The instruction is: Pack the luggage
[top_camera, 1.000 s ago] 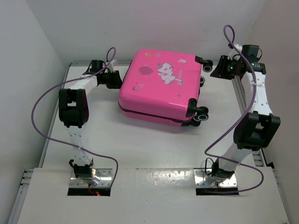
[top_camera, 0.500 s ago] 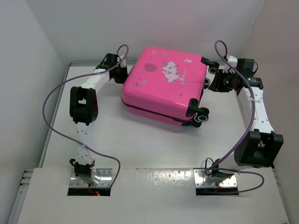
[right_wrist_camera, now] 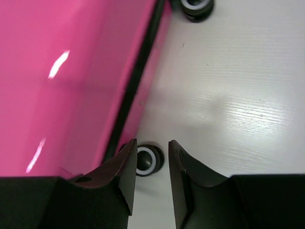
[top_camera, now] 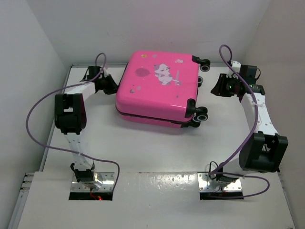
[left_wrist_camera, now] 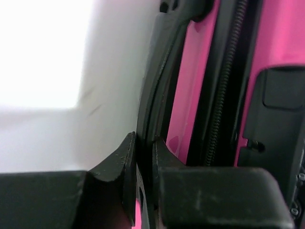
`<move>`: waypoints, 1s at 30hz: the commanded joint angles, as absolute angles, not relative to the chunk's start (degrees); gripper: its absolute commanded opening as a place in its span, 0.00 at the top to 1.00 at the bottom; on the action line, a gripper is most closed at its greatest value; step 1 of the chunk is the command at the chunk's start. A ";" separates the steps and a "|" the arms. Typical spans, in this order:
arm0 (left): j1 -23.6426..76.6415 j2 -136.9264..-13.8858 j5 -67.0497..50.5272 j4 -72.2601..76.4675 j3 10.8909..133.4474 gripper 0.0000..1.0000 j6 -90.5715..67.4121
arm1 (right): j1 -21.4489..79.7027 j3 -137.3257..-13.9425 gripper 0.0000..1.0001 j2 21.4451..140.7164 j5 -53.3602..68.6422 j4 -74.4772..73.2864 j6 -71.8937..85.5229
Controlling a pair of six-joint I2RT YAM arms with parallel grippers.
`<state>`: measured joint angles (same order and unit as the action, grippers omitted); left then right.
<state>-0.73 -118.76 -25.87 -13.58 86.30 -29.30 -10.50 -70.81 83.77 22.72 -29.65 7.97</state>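
The luggage (top_camera: 157, 88), a pink hard-shell case with a cartoon print, lies flat and closed at the back of the table. My left gripper (top_camera: 110, 85) is at its left side. In the left wrist view its jaws (left_wrist_camera: 144, 143) are pinched on a thin black handle strip (left_wrist_camera: 153, 95) beside the pink shell (left_wrist_camera: 190, 86) and zipper (left_wrist_camera: 221, 95). My right gripper (top_camera: 218, 89) hovers right of the case, apart from it, jaws (right_wrist_camera: 152, 145) open above a small black wheel (right_wrist_camera: 148, 160); the shell (right_wrist_camera: 62, 71) fills the left.
The white table (top_camera: 143, 148) is boxed in by white walls at the left, back and right. The case's wheels (top_camera: 201, 116) stick out on its right side, a second wheel (right_wrist_camera: 195, 7) showing in the right wrist view. Purple cables loop from both arms.
The left jaws have closed on the handle strip. The case slid right and back, then left again with the left arm. The right arm sank and moved slightly toward the front and its gripper now sits off the case.
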 commanded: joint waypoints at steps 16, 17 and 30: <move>-21.10 -100.37 -5.10 -20.66 61.08 1.00 -47.90 | -12.50 -43.87 0.71 54.23 40.60 -29.44 0.45; -21.09 -99.85 -5.71 -20.65 61.08 1.00 -47.29 | -11.18 -43.16 0.71 53.71 42.17 -29.70 0.44; -17.93 -100.55 -18.63 -18.11 57.75 1.00 -51.59 | 33.99 -25.93 0.65 54.48 3.71 10.35 19.43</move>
